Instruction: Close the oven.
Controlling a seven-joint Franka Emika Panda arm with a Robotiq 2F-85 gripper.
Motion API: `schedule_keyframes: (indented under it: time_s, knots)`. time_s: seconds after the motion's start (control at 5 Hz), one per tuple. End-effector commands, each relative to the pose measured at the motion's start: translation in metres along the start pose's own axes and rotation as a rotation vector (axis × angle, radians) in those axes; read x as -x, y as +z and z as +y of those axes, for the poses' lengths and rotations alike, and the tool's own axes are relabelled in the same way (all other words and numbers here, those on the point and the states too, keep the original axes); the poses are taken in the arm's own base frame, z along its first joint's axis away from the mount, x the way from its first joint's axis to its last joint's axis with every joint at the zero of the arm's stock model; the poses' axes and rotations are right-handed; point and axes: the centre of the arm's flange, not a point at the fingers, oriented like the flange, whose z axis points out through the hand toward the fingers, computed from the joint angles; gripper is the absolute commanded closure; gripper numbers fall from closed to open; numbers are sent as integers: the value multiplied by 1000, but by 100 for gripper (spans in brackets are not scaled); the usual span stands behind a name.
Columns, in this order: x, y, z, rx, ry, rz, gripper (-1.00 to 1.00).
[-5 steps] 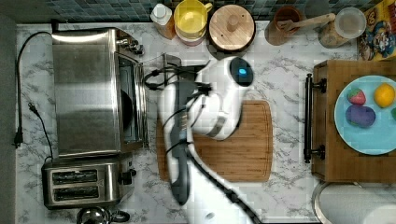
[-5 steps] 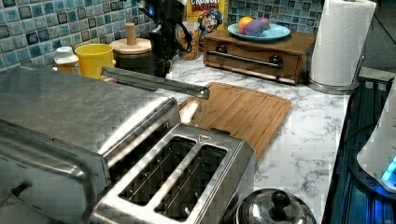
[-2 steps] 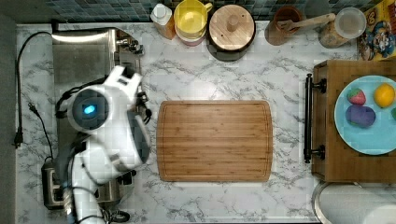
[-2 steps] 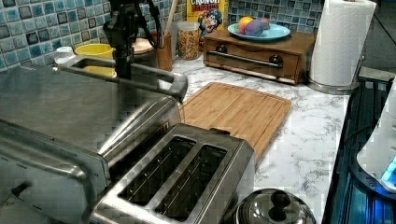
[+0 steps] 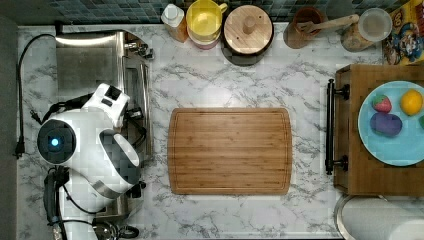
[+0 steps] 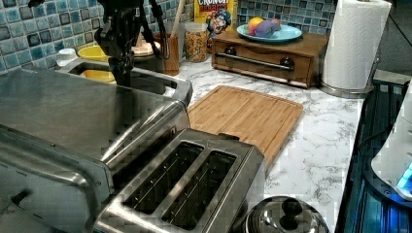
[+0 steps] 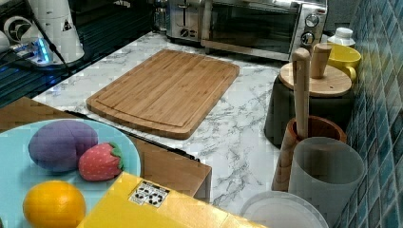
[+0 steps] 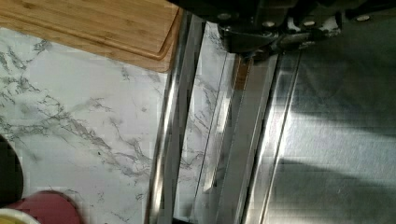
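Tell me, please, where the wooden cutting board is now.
The wooden cutting board lies flat mid-counter in the top view, between the oven on the top view's left and the wooden box on its right.

We see a white marble counter (image 5: 235, 80) veined in grey, running the full width of the top view. Behind it rises a wall of small blue-green tiles (image 6: 34, 29), glossy and catching soft light. At the left view's right edge, a dark stovetop (image 6: 376, 145) borders the counter, with a bluish glow on it.
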Motion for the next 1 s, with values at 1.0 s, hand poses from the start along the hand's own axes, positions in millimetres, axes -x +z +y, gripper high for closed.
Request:
schedule_keyframes:
  time_s: [1.0]
  knots:
    - [0,-137,26,-146,37,144,100]
